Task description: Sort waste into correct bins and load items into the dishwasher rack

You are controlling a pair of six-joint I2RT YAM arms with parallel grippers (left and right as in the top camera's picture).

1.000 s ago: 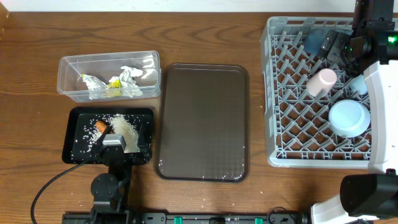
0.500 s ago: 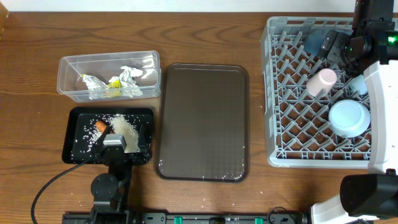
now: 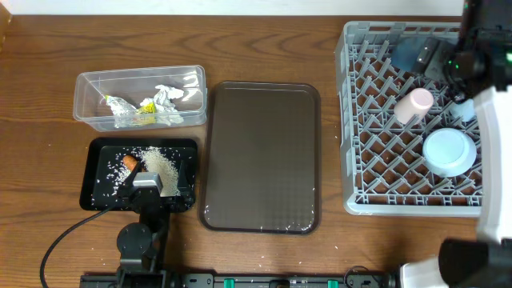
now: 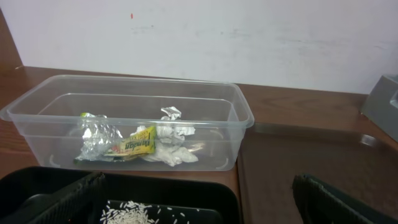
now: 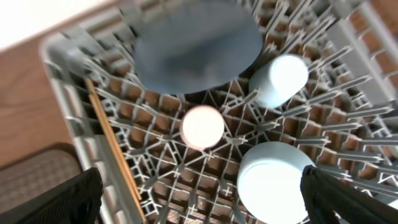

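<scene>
White rice (image 3: 160, 166) and a small orange carrot (image 3: 130, 162) lie in the black bin (image 3: 96, 172). Crumpled wrappers (image 3: 152, 106) sit in the clear tub (image 3: 88, 88). My left gripper (image 4: 199, 211) hovers open low over the black bin, with rice (image 4: 134, 213) below it and the clear tub (image 4: 37, 118) ahead. In the grey dishwasher rack (image 3: 356, 120) are a dark-blue bowl (image 5: 196, 46), a pale-blue cup (image 5: 280, 78), a pinkish-white cup (image 5: 202, 126) and an upturned pale-blue bowl (image 5: 277, 180). My right gripper (image 5: 202, 205) hangs open and empty above them.
A flat brown serving tray (image 3: 262, 156) lies between the bins and the rack. The right arm (image 3: 488, 72) covers the rack's right side in the overhead view. A white wall stands behind the table in the left wrist view.
The right arm has shifted slightly to the right over the rack. The left arm and all objects are unchanged.
</scene>
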